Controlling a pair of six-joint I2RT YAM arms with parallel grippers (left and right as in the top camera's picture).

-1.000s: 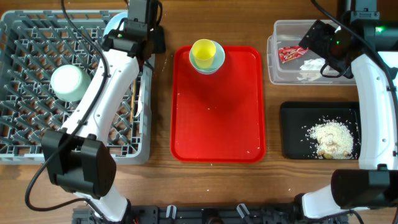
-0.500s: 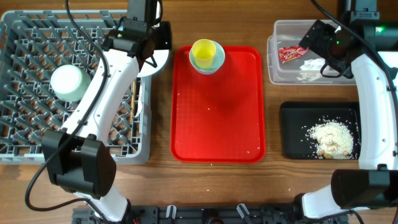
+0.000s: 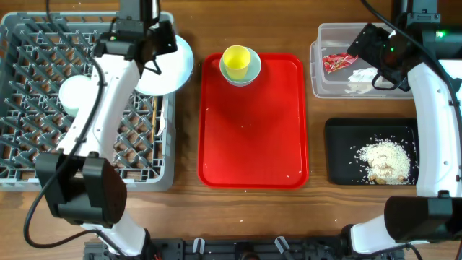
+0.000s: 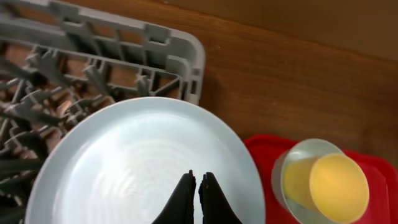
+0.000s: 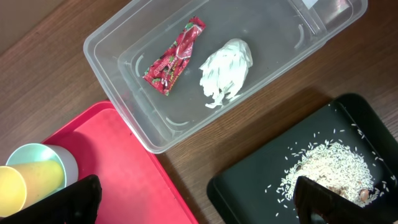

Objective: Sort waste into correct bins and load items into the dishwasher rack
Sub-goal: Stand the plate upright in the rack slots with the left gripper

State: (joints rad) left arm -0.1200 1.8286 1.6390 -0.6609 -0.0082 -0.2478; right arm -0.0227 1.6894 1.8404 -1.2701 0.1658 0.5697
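Observation:
My left gripper [image 3: 153, 58] is shut and empty above the round pale blue plate [image 3: 173, 66], which lies on the right edge of the grey dishwasher rack [image 3: 43, 152]. In the left wrist view my shut fingers [image 4: 199, 186] are over the plate's face. A pale bowl [image 3: 79, 95] and a thin wooden stick [image 3: 154, 115] lie in the rack. The yellow cup [image 3: 236, 59] sits in the second bowl [image 3: 249, 72]. My right gripper [image 5: 199, 199] is open and empty above the clear tub [image 5: 124, 43], which holds the red wrapper [image 5: 174, 56] and white scrap [image 5: 227, 71].
The red tray [image 3: 253, 130] lies mid-table with the cup and bowl at its far edge. The black tray [image 3: 339, 152] at the right holds the beige crumbly heap [image 3: 386, 160]. The clear tub [image 3: 321, 79] stands behind it.
My left arm has swung left over the rack without the plate, and more of the plate's face now shows. The right arm has not moved.

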